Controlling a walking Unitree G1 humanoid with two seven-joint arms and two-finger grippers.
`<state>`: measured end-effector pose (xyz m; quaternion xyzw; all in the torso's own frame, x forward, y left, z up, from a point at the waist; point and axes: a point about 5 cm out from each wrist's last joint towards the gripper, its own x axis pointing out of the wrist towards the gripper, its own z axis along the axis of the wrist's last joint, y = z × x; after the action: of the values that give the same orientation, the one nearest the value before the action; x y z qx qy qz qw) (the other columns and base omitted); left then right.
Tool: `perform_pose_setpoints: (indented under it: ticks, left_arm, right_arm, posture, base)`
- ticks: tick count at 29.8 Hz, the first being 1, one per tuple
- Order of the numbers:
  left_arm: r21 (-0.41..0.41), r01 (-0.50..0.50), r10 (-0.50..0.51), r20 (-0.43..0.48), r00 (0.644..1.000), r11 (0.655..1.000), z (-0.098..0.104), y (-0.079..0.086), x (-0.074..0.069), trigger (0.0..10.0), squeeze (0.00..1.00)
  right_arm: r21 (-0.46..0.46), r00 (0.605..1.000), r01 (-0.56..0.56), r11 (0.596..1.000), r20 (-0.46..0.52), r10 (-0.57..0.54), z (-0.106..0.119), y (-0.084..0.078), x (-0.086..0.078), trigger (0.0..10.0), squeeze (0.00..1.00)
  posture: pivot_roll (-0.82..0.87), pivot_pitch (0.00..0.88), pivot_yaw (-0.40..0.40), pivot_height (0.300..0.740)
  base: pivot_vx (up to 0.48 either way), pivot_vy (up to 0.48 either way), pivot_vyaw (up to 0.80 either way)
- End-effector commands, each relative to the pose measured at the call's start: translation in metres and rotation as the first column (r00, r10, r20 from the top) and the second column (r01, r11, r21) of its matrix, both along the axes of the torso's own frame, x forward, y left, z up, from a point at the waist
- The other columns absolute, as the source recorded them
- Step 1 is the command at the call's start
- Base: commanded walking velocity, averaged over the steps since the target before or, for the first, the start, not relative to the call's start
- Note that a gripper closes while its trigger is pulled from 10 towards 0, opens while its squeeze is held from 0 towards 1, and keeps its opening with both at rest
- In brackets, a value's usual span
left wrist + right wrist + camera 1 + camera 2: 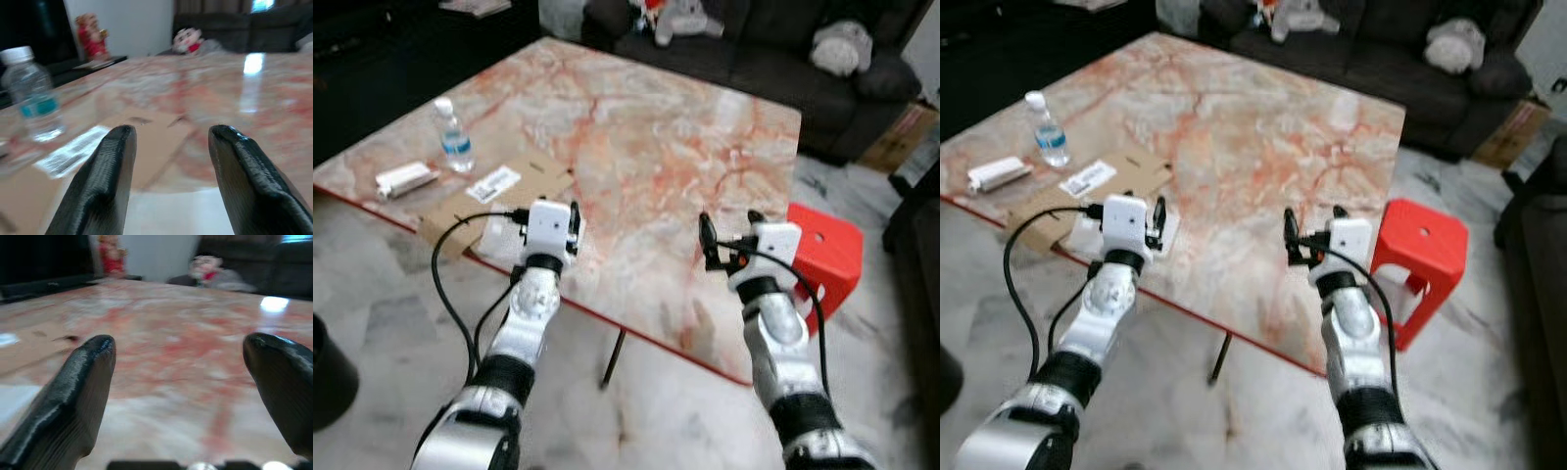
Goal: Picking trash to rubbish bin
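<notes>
Blurred wrist views; left gripper [576,221] and right gripper [728,235] both open, empty, over the pink marble table's [656,147] near edge.

Big marble table [646,147] with pinkish-red veins, red plastic stool [827,250] just off its right corner. Dark sofa [773,49] behind it with stuffed toys [842,44] on the cushions, pale marble floor [401,304] underneath.

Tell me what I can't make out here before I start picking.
- Rubbish bin: cut off by the left eye view's edge; identity unsure.
- Label on the cardboard: text too small.
- White sheet: partly hidden by the left hand.
- White packet: blurred.
</notes>
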<state>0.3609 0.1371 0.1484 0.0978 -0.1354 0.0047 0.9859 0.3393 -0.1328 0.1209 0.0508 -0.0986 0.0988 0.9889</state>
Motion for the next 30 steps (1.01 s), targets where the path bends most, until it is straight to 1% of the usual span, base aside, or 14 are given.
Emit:
perform_pose_setpoints:
  ticks: [1, 8, 11, 18, 19, 26, 30]
  left_arm:
    - [-0.014, 0.017, -0.017, 0.018, 1.000, 1.000, 0.005, -0.008, 0.001, 10.0, 0.00]
    - [-0.003, 0.039, -0.038, 0.029, 0.999, 0.999, 0.005, -0.011, 0.000, 10.0, 0.00]
    - [0.016, 0.033, -0.033, 0.001, 0.999, 0.999, 0.002, -0.011, 0.001, 10.0, 0.00]
    - [0.020, 0.029, -0.029, -0.004, 1.000, 0.999, 0.001, -0.009, 0.002, 10.0, 0.00]
    - [0.016, 0.026, -0.026, -0.004, 1.000, 1.000, 0.002, -0.008, 0.002, 10.0, 1.00]
    - [0.009, 0.019, -0.019, -0.009, 1.000, 1.000, 0.004, -0.004, 0.005, 10.0, 1.00]
    - [0.006, 0.014, -0.014, -0.026, 1.000, 1.000, 0.003, 0.000, 0.007, 10.0, 1.00]
  right_arm:
    - [-0.012, 1.000, 0.022, 1.000, -0.001, -0.022, 0.000, -0.009, 0.000, 10.0, 0.00]
    - [-0.010, 1.000, 0.022, 1.000, -0.003, -0.022, 0.000, -0.010, 0.000, 10.0, 0.00]
    - [-0.010, 1.000, 0.021, 1.000, -0.005, -0.021, 0.000, -0.009, 0.000, 10.0, 0.00]
    - [-0.010, 1.000, 0.018, 1.000, -0.006, -0.019, -0.001, -0.009, 0.000, 10.0, 0.00]
    - [-0.010, 1.000, 0.018, 1.000, -0.007, -0.018, -0.001, -0.009, 0.000, 10.0, 0.00]
    - [-0.009, 1.000, 0.017, 1.000, -0.011, -0.017, -0.002, -0.008, -0.001, 10.0, 0.00]
    - [-0.008, 1.000, 0.016, 1.000, -0.012, -0.016, -0.002, -0.009, -0.001, 10.0, 0.00]
  posture:
    - [0.07, 0.121, -0.128, 0.740]
    - [0.07, 0.121, -0.128, 0.740]
    - [0.07, 0.123, -0.129, 0.740]
    - [0.07, 0.123, -0.129, 0.740]
    - [0.07, 0.123, -0.130, 0.740]
    - [0.07, 0.124, -0.131, 0.740]
    - [0.07, 0.125, -0.132, 0.740]
  base:
    - [0.000, 0.000, 0.00]
    - [0.000, 0.000, 0.00]
    - [0.000, 0.000, 0.00]
    - [0.000, 0.000, 0.00]
    - [0.000, 0.000, 0.00]
    - [0.000, 0.000, 0.00]
    - [0.000, 0.000, 0.00]
